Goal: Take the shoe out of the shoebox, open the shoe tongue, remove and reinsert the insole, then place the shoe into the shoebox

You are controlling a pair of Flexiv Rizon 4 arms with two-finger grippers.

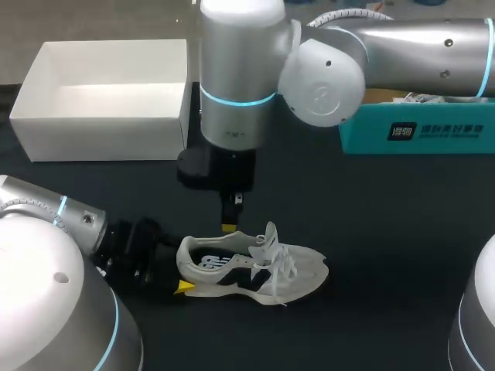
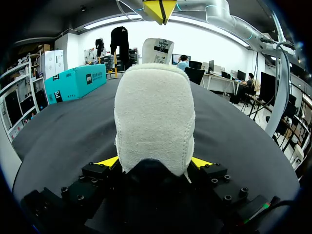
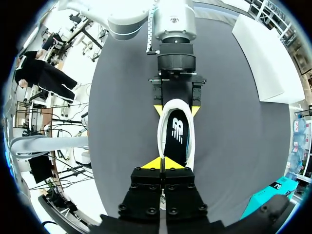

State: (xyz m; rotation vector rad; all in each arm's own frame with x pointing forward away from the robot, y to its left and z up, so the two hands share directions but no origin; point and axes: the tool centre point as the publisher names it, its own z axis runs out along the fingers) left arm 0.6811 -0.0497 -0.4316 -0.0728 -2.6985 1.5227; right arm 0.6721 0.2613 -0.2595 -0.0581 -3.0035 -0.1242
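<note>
Cream mesh shoe is out of the box and sitting sole-down on the black table, heel wedged into my left gripper. Both yellow tips press on the heel from either side, so it's clamped on the shoe. I reckon that's basically a vise job, keeping the thing from skating around while the other arm works. My right gripper hangs straight above the shoe's opening, tips pressed together, with nothing I can see pinched between them. Directly under it is the black insole, lying flat inside. The tongue stands up just past it on the toe side, so the way in looks open enough for a reach. My guess is pulling the insole is the step in hand, and those tips will need to spread first. The white shoebox sits well behind the right gripper with its top open, and a teal box is off on its other side.
</note>
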